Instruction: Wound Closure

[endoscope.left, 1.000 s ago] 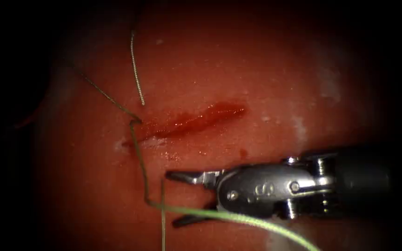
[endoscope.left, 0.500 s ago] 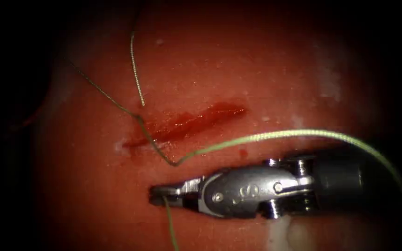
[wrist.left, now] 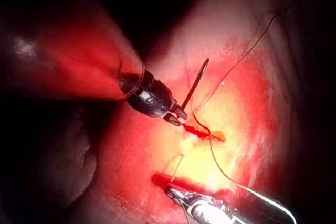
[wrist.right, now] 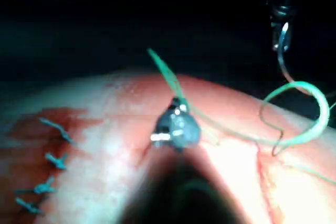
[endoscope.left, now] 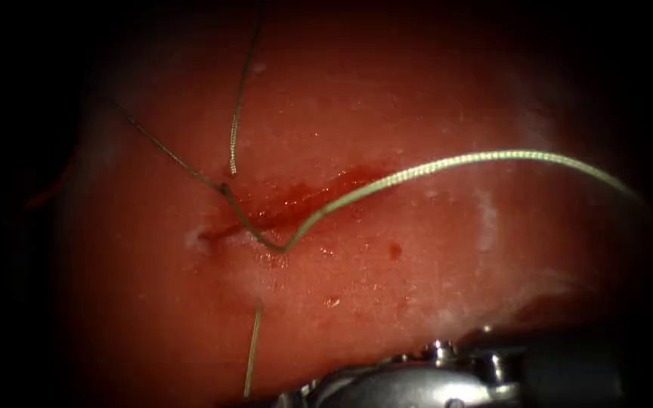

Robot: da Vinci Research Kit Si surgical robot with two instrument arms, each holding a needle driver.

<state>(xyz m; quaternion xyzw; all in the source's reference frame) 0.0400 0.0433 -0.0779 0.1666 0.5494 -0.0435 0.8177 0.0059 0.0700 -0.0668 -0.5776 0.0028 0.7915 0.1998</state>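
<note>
The cut runs across the tissue, wet with red fluid. My left tool is shut on the curved needle near one end of its curve. The needle is held above the tissue, not in it. My right tool is shut on the green thread; its metal wrist sits at the endoscope view's lower edge. A long strand of thread leaves the tissue at the cut's left end and arcs off to the right. A short strand runs down towards the right tool.
A loose thread tail lies above the cut's left end, and another strand leads up and left. Several knotted stitches close a second cut on the tissue.
The right tool's jaws closed on the thread below the cut, then drew back down to the lower edge. The long strand swung from below the cut up across it.
</note>
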